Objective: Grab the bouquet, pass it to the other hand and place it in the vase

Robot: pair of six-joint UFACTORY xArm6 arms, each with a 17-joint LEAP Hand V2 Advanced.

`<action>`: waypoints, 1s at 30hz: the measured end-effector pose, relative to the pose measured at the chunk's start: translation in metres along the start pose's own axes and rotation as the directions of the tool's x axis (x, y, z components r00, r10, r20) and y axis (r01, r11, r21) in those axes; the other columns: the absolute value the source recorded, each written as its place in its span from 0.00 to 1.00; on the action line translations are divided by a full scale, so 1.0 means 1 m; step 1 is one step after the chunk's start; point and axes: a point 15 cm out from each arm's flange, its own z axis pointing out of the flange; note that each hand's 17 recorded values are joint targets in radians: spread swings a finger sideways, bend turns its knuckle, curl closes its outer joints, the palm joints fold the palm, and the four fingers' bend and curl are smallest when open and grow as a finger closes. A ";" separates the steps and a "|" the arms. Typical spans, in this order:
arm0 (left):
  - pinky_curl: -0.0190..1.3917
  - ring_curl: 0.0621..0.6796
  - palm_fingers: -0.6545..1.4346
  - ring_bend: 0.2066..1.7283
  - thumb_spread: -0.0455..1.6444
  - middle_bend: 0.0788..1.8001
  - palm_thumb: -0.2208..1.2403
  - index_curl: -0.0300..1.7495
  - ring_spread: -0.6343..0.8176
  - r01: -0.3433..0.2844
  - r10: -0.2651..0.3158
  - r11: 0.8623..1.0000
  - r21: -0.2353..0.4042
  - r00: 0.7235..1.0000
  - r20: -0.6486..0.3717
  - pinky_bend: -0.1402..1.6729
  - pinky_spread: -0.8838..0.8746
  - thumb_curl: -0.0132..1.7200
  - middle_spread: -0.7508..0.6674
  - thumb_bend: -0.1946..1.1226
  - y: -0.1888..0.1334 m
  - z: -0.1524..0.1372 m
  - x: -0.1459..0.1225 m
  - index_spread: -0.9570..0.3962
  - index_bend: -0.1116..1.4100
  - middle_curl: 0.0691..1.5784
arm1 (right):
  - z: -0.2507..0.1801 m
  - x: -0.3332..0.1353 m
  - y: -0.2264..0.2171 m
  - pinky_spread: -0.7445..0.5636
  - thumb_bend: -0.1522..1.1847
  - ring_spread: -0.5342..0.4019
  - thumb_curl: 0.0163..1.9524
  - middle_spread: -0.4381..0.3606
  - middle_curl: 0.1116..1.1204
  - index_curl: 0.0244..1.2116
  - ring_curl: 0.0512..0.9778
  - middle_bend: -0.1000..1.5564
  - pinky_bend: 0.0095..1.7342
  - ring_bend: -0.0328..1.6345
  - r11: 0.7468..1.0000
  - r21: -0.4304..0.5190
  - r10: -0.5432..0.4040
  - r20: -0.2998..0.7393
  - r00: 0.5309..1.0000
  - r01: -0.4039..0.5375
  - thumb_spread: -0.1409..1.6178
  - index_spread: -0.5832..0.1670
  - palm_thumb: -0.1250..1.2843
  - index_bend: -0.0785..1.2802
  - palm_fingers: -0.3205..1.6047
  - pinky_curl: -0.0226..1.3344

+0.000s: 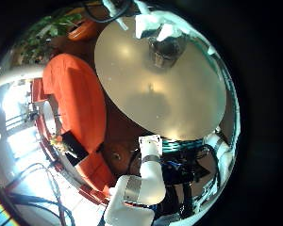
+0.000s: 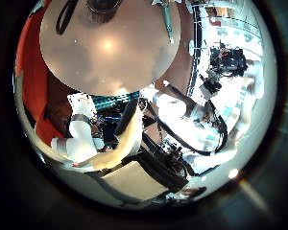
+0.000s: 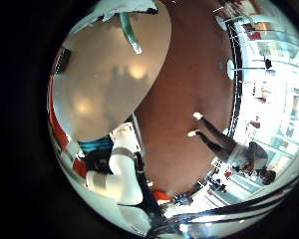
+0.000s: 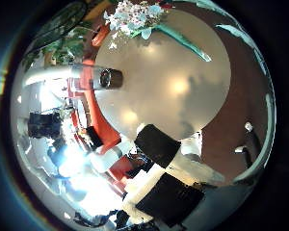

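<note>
The bouquet [image 4: 137, 15], a bunch of small flowers on long stems, lies on the round table [image 4: 178, 91] near its edge. Part of its stems shows in the right little finger side palm view [image 3: 131, 32]. The vase [image 4: 111, 77], a short open cylinder, stands upright on the table, away from the bouquet. It also shows in the left little finger side palm view [image 1: 165, 52] and at the edge of the left thumb side palm view [image 2: 104, 8]. My left hand [image 1: 146, 17] is above the table near the vase, fingers relaxed and empty. My right hand is high above the table.
An armchair [image 1: 75, 94] stands beside the round table [image 1: 156, 89]. A robot arm [image 1: 146, 184] rises at the table's edge, and one shows in the right thumb side palm view [image 4: 169, 144]. Potted plants [image 1: 47, 33] stand behind the armchair.
</note>
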 end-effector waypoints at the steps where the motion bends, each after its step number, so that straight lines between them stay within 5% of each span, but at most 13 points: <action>1: 0.23 0.16 0.44 0.17 0.71 0.06 0.34 0.25 0.76 0.000 0.000 1.000 0.000 1.000 -0.002 0.18 0.77 0.18 0.71 0.14 0.000 0.000 0.000 0.67 0.22 0.17 | 0.002 0.005 0.000 0.83 0.09 0.52 0.15 0.50 0.29 0.21 0.21 0.30 0.34 0.53 1.000 -0.006 0.001 -0.001 1.000 -0.001 0.74 0.34 0.31 0.17 0.38 0.15; 18: 0.23 0.17 0.44 0.16 0.71 0.06 0.35 0.26 0.76 -0.034 0.034 0.999 -0.011 0.999 -0.014 0.18 0.77 0.18 0.72 0.13 0.001 0.003 0.013 0.67 0.21 0.16 | 0.015 0.022 -0.024 0.81 0.10 0.51 0.14 0.50 0.29 0.23 0.21 0.33 0.37 0.57 0.998 -0.069 0.003 0.015 1.000 -0.002 0.76 0.37 0.30 0.18 0.37 0.13; 30: 0.23 0.17 0.44 0.16 0.71 0.06 0.35 0.27 0.76 -0.109 0.111 0.994 -0.028 0.990 0.083 0.18 0.77 0.18 0.72 0.13 -0.003 0.023 0.012 0.67 0.20 0.16 | 0.043 0.038 -0.097 0.58 0.10 0.37 0.14 0.44 0.32 0.23 0.24 0.37 0.46 0.64 0.991 -0.126 0.043 0.056 0.997 -0.036 0.73 0.40 0.29 0.18 0.47 0.12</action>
